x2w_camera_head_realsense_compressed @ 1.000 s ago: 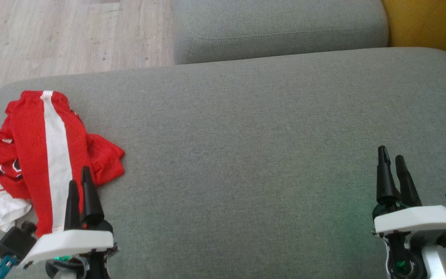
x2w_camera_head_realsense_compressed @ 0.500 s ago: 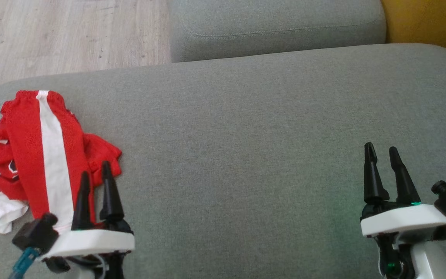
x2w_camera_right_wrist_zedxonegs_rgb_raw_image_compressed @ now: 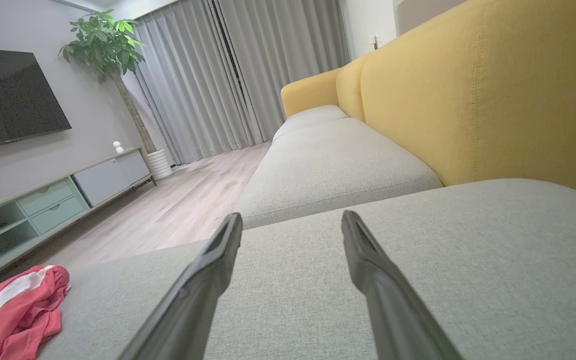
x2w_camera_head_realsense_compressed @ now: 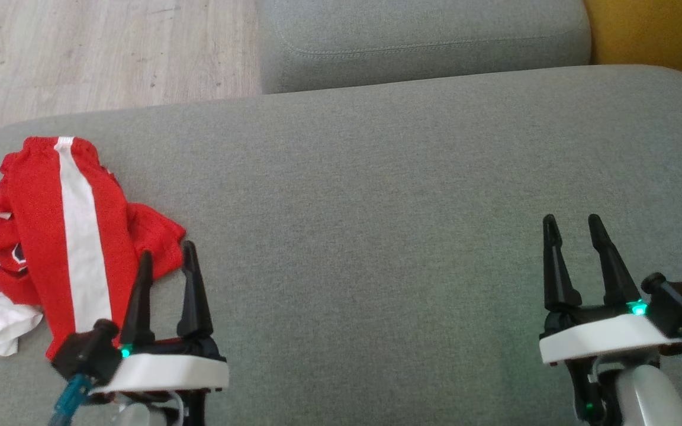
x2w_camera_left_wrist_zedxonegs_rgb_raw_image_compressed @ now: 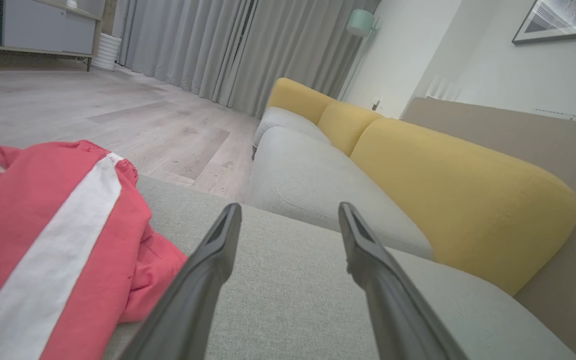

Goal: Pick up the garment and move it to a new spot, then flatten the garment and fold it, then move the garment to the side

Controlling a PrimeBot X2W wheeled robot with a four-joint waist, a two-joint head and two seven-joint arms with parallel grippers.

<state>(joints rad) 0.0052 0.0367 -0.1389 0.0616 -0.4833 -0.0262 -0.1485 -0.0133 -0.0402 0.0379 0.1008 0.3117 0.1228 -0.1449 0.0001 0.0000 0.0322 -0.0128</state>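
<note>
Garment (x2w_camera_head_realsense_compressed: 36, 213) at left edge of seat (x2w_camera_head_realsense_compressed: 376, 207), wide grey stretch rightward

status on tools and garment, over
Left tool open, empty, beside garment. Right tool open, empty, over bare cushion. Garment crumpled at cushion's left end, not yet lifted. No obstruction seen.

The garment (x2w_camera_head_realsense_compressed: 39, 225) is thin red cloth, finely meshed, with a smooth white stripe. The sofa seat (x2w_camera_head_realsense_compressed: 376, 207) is matt grey woven fabric, and the floor (x2w_camera_head_realsense_compressed: 110, 53) is pale wood grain. The left tool (x2w_camera_head_realsense_compressed: 167, 248) and right tool (x2w_camera_head_realsense_compressed: 571, 217) have matt black fingers.
</note>
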